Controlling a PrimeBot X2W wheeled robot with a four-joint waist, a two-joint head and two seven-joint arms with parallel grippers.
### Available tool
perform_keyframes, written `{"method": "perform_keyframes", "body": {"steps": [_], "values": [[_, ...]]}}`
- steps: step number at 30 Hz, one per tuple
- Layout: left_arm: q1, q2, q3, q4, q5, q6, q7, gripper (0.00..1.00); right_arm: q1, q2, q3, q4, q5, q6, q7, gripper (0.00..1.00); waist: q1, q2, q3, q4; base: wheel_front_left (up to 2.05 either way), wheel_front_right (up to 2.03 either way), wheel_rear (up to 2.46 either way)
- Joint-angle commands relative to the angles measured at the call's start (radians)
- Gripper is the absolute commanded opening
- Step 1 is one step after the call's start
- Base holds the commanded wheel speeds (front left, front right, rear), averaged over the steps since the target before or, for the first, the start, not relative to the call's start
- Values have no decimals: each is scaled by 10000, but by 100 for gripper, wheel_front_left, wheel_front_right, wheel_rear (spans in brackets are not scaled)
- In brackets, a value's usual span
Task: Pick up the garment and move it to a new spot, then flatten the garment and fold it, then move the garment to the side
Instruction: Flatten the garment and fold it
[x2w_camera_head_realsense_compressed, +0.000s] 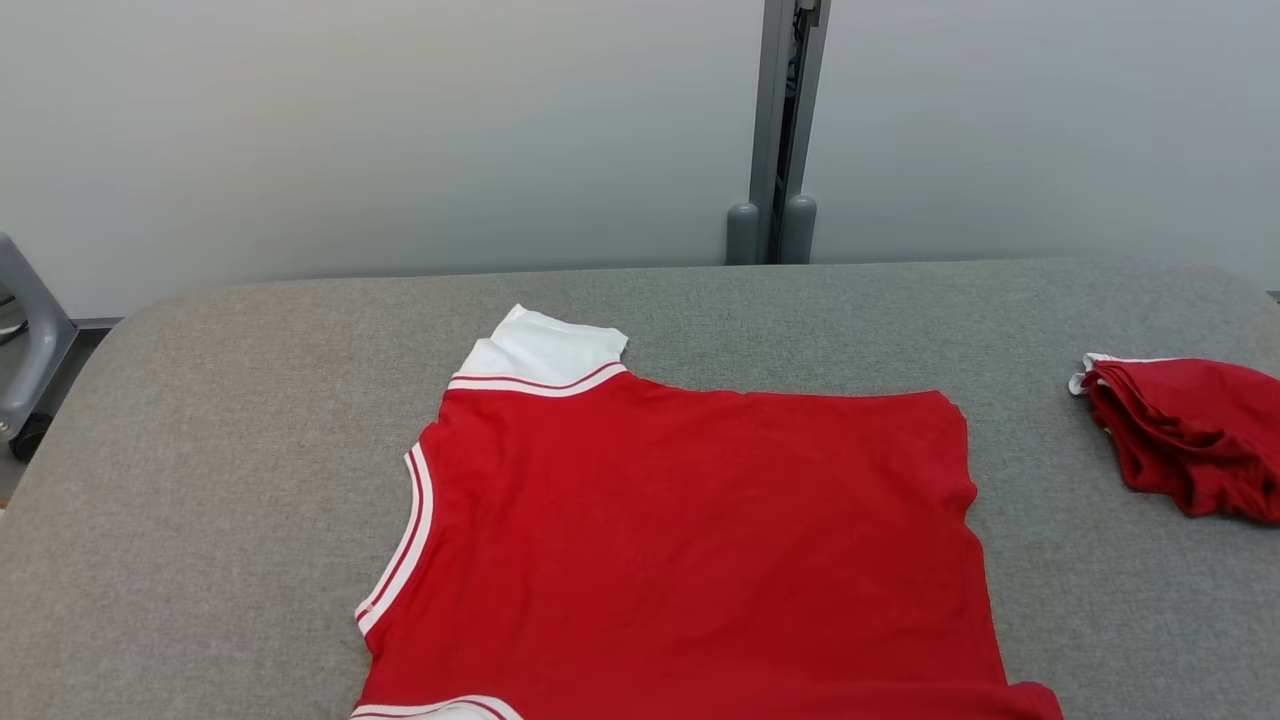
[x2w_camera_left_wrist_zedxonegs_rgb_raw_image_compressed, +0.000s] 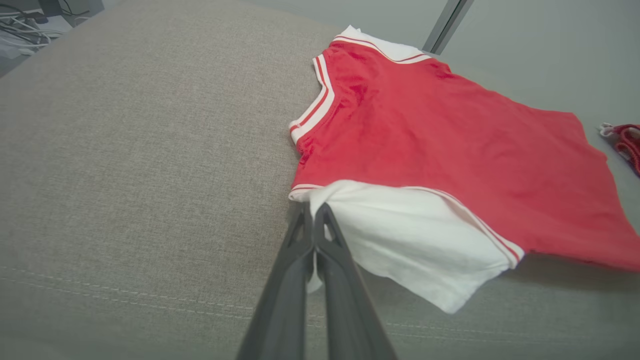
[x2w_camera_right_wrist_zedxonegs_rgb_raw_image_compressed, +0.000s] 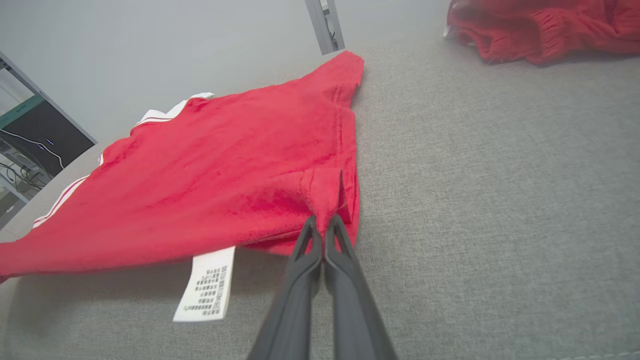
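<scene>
Garment (x2w_camera_head_realsense_compressed: 700, 520) — sleeve (x2w_camera_left_wrist_zedxonegs_rgb_raw_image_compressed: 415, 235) in clamped left claw (x2w_camera_left_wrist_zedxonegs_rgb_raw_image_compressed: 314, 207), hem (x2w_camera_right_wrist_zedxonegs_rgb_raw_image_compressed: 325, 190) in clamped right claw (x2w_camera_right_wrist_zedxonegs_rgb_raw_image_compressed: 323, 220) — tag (x2w_camera_right_wrist_zedxonegs_rgb_raw_image_compressed: 206, 285) illegible

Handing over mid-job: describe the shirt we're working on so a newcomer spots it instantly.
On the grey fabric table, look at the middle: the red shirt lies spread out with its near edge held up. White sleeves with striped trim set it apart from the crumpled red bundle at the right edge.
</scene>
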Motion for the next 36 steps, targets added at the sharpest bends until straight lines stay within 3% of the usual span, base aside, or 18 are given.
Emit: {"method": "perform_keyframes", "body": {"steps": [1,14,23,24,25,26,27,28,36], "values": [[-306,102,-32,-89,76,60,95,0,-108,51,-100,-85,-70,3,195,0,-1,0,45,-11,0,0,0],[-2823,143,-60,546,-179,27,262,0,-1687,161,-448,-426,379,3,1862,0,-1,0,1030,-232,0,0,0],[-4994,139,-346,2158,-254,-356,0,0,-3075,-93,-138,125,540,3,1754,0,-1,0,1956,-188,0,0,0],[-5159,130,-357,2339,-252,-371,-103,0,-3183,-107,-86,147,552,3,1624,4,-1,0,2018,-194,0,0,0],[-5309,94,-350,2512,-279,-420,-237,0,-3268,-118,-10,222,561,3,1554,15,-1,0,2076,-198,0,0,0],[-5417,34,-331,2712,-356,-431,-338,34,-3329,-157,86,259,566,4,1428,49,-1,0,2105,-199,0,0,0],[-5517,33,-279,2856,-334,-422,-551,100,-3392,-215,183,306,561,3,1334,84,-1,0,2139,-207,0,0,0],[-5599,33,-299,3035,-322,-471,-690,100,-3468,-284,299,303,519,3,1152,100,-1,0,2164,-226,0,0,0],[-5698,-145,-251,3468,244,-421,-2991,100,-3666,-543,311,-74,-425,3,-272,100,-1,0,2042,-392,0,0,0]]}}
